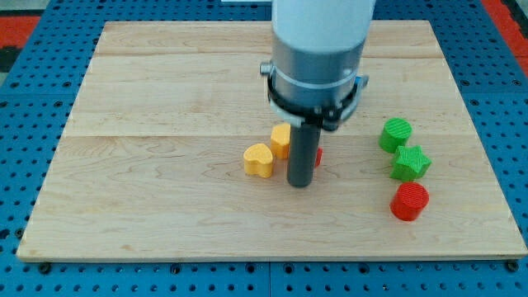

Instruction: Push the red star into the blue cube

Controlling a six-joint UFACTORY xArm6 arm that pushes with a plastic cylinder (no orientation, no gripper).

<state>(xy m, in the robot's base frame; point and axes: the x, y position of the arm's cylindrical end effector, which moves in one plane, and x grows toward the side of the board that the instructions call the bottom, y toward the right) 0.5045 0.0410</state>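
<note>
2 yellow blocks, a heart (259, 160) and another (281, 140), sit left of my tip (299, 183) mid-board. I carry no pincer. Only a red sliver (318, 156), seemingly the red star, shows behind my rod; the blue cube is hidden.

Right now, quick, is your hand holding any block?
No hand: just a rod, holding nothing. My tip sits right of the yellow heart, with the red star peeking out behind the rod.

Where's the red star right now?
Near the board's middle, the red star peeks out at the view's right of my tip, mostly hidden behind the rod.
</note>
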